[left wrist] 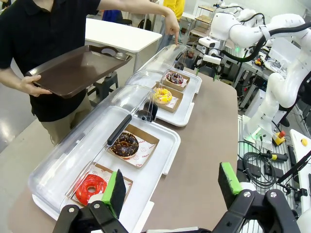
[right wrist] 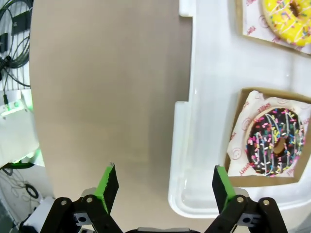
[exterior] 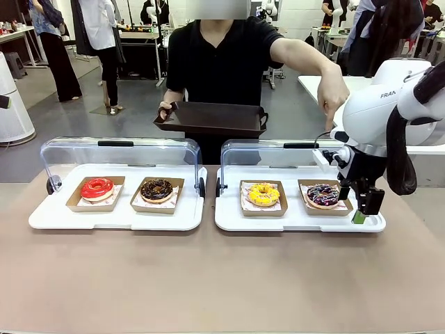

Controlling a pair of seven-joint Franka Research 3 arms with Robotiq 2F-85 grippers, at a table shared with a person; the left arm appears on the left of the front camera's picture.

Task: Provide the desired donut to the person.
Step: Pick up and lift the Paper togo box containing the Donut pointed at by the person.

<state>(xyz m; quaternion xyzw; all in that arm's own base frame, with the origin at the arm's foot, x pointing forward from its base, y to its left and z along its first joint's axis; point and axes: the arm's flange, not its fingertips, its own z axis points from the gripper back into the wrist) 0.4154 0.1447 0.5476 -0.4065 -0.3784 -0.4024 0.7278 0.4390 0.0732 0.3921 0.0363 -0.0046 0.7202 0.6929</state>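
Note:
The person [exterior: 221,59] in a black T-shirt holds a dark brown serving tray [exterior: 212,118] in one hand. The other hand [exterior: 334,94] points down at the chocolate donut with coloured sprinkles [exterior: 322,195], which lies in a cardboard holder at the far right. My right gripper [exterior: 356,205] hangs open just right of that donut, over the white tray's corner. In the right wrist view the sprinkle donut [right wrist: 274,141] lies ahead and right of the open right gripper [right wrist: 164,183]. My left gripper [left wrist: 172,187] is open, above the table near the red donut [left wrist: 91,188].
Two white display trays [exterior: 118,217] [exterior: 299,221] with raised clear lids [exterior: 118,149] hold a red donut [exterior: 96,188], two chocolate donuts [exterior: 157,189] and a yellow donut [exterior: 263,194]. Bare brown table [exterior: 208,278] lies in front of them.

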